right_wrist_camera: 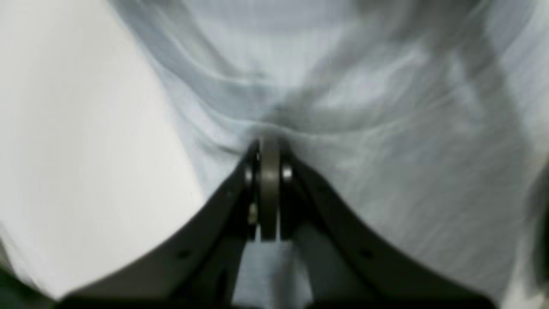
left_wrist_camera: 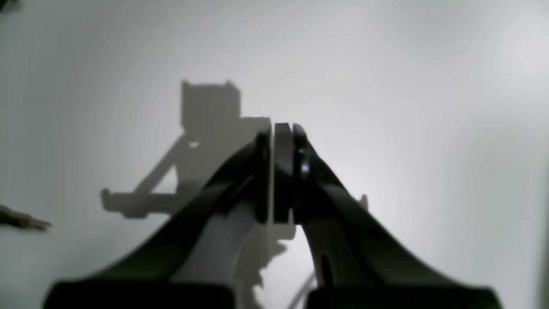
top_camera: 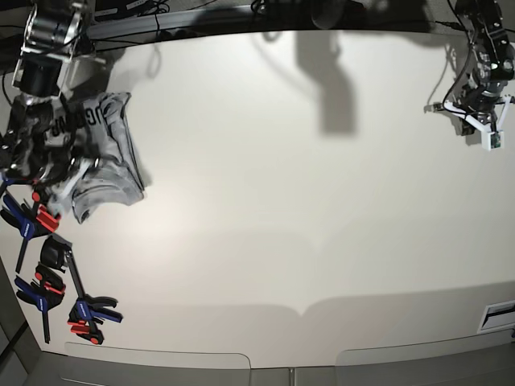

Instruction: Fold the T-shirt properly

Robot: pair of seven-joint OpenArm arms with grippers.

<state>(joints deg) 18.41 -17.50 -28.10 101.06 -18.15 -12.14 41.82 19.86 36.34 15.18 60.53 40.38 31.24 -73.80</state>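
The T-shirt [top_camera: 105, 153], light heather-grey with black lettering partly showing, lies folded in a slightly wrinkled bundle at the far left corner of the white table [top_camera: 306, 209] in the base view. The right gripper [right_wrist_camera: 269, 146] moves above the grey fabric, its jaws closed on nothing. Well apart, over the table's opposite far corner, the left gripper [left_wrist_camera: 281, 128] hangs with its jaws pressed together on nothing, throwing a sharp shadow on the bare surface. Blue-and-red clamps [top_camera: 48, 281] line the table's left edge.
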